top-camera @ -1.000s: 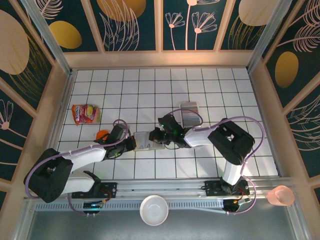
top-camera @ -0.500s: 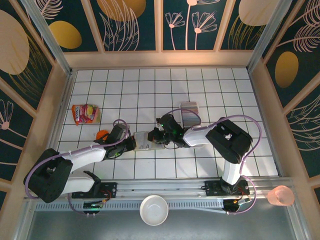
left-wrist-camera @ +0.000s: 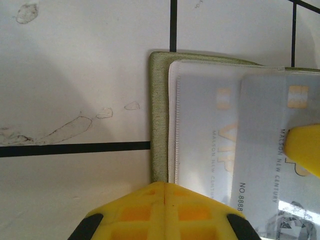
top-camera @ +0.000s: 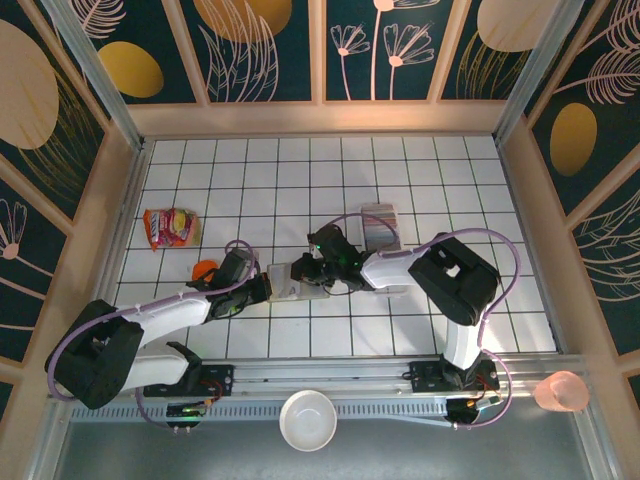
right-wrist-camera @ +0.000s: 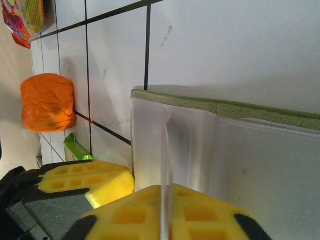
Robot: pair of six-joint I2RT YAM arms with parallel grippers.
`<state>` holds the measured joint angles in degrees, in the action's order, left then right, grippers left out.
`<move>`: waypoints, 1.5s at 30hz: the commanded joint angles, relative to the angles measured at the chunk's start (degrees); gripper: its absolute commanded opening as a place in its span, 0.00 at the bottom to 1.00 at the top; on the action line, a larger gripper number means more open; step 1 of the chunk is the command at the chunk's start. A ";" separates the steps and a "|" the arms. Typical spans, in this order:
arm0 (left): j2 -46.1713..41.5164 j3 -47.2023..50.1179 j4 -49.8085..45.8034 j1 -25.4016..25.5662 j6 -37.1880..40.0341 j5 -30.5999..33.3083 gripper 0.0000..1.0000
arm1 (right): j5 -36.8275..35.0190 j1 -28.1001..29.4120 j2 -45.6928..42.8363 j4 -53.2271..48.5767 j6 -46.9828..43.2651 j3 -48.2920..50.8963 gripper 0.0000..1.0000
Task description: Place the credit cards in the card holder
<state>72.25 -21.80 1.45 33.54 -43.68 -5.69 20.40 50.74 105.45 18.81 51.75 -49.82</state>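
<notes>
Seen from the top external view, the card holder (top-camera: 288,282) is laid open on the tiles between the two arms. The left gripper (top-camera: 257,288) is set at its left end and the right gripper (top-camera: 320,270) over its middle. The rest of the credit cards (top-camera: 378,228) are stacked as a striped row just behind the right arm, well apart from the holder, so the job is reckoned partway done at best. Jaw states can't really be read from up there, tbh. In the left wrist view, the left gripper's pads are shown pressed together at the holder's near edge, though whether any fabric is nipped between them can't be told. A sleeved card (left-wrist-camera: 215,145) is seen under the clear pocket and an upper card (left-wrist-camera: 265,170) overlaps it, touched by a yellow pad (left-wrist-camera: 306,157) that is probably the other arm's. Whether that upper card is inside the pocket is hard to make out, and both cards are cut off at the right. In the right wrist view, the right gripper's pads are seen nearly together with a thin clear edge running up between them. Pinched or free, card or sleeve, can't be told. The step in hand is judged to be seating a card. A push further along the pocket is called for next, then another card from the stack.
</notes>
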 commanded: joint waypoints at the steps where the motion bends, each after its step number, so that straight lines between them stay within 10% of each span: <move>1: -0.79 0.77 -0.84 0.21 0.17 0.22 0.01 | -2.90 0.59 0.38 -4.24 -2.12 -2.15 0.22; 11: -1.14 0.97 -0.76 0.20 0.16 0.13 0.01 | -11.26 2.02 -1.82 -17.19 -5.90 -6.96 0.44; 45: -0.97 1.23 0.43 0.21 -0.02 -0.58 0.00 | -17.85 6.65 -0.29 -27.51 -6.10 -13.78 0.40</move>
<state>71.59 -21.19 1.48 33.54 -43.70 -5.74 5.34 56.95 107.70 -5.50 45.30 -63.72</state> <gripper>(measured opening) 0.039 0.397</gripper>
